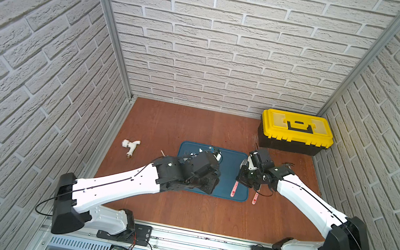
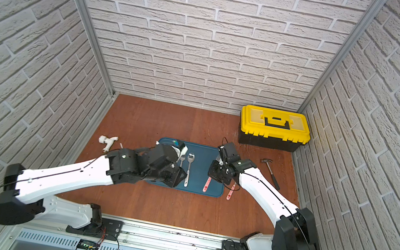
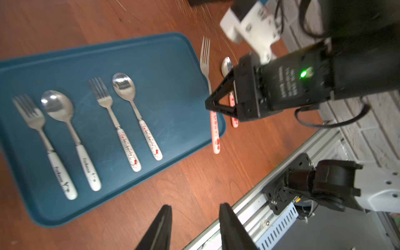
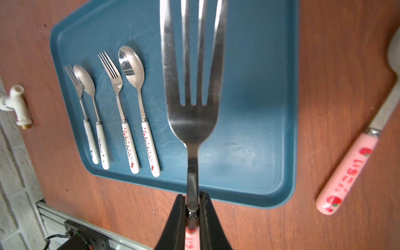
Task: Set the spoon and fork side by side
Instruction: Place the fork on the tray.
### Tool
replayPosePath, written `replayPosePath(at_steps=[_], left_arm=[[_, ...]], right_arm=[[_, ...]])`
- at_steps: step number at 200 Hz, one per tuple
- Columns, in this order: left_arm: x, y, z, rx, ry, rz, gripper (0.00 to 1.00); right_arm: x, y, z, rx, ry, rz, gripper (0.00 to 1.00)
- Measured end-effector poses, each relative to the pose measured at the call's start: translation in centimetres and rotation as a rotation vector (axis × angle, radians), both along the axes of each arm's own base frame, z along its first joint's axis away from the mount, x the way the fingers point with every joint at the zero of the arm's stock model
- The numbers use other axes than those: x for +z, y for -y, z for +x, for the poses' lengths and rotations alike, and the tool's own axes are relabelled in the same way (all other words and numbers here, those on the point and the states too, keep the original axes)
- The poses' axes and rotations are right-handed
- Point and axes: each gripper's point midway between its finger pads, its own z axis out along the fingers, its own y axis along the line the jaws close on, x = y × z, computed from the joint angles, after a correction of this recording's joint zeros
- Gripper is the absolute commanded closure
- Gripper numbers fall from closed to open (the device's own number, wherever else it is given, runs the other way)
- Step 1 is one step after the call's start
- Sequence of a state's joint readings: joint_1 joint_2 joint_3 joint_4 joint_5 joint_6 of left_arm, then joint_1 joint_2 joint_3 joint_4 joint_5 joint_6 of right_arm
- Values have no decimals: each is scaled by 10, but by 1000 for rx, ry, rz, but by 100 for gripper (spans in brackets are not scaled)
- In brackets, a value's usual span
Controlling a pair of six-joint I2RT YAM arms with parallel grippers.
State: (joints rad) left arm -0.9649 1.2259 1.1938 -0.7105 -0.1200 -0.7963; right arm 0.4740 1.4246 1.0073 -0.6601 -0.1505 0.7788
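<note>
Right gripper (image 4: 192, 208) pinches the fork (image 4: 191, 121) by its neck over the tray (image 4: 259, 140). Left gripper (image 3: 195, 206) is partly open, empty. The spoon (image 4: 346, 173) lies just beside the tray

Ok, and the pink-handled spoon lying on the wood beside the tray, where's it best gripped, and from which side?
Mid-handle on the pink spoon, from straight above, jaws across its width. It lies flat on the table, clear of the tray, and the handle is thicker than the thin metal neck.
</note>
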Motion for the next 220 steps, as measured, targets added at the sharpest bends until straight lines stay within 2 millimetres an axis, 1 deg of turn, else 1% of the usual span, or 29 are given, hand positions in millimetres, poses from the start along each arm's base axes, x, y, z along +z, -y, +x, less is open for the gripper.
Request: replayPosePath(at_steps=[14,27,36,51,65,82,104,147,167,206,220], left_arm=[[4,-17,9,44,18,4,58],[0,-30,15,79,15,23,58],[-4,-35,17,92,6,39,58],[-10,-39,16,92,-3,58,58],[-12,-40,15,89,-7,65,58],[-13,-40,15,85,-7,68,58],[-13,-41,16,88,-7,68,58],[-15,-41,18,90,-18,63,57],[-16,-40,18,89,-23,64,58],[-20,-42,19,93,-33,64,58],[-21,-42,19,91,-38,63,58]], right_arm=[[-2,-14,5,47,-14,-15,97],[-4,-28,10,90,-24,-33,96],[-6,-35,15,110,-31,-42,96],[-11,-43,20,138,-40,-60,96],[-18,-43,21,145,-60,-84,96],[-28,-38,19,150,-90,-123,96],[-36,-32,17,151,-110,-160,96],[-54,-30,16,168,-157,-199,96],[-57,-32,21,173,-158,-207,96],[-53,-36,34,176,-134,-210,96],[-54,-36,37,178,-134,-212,96]])
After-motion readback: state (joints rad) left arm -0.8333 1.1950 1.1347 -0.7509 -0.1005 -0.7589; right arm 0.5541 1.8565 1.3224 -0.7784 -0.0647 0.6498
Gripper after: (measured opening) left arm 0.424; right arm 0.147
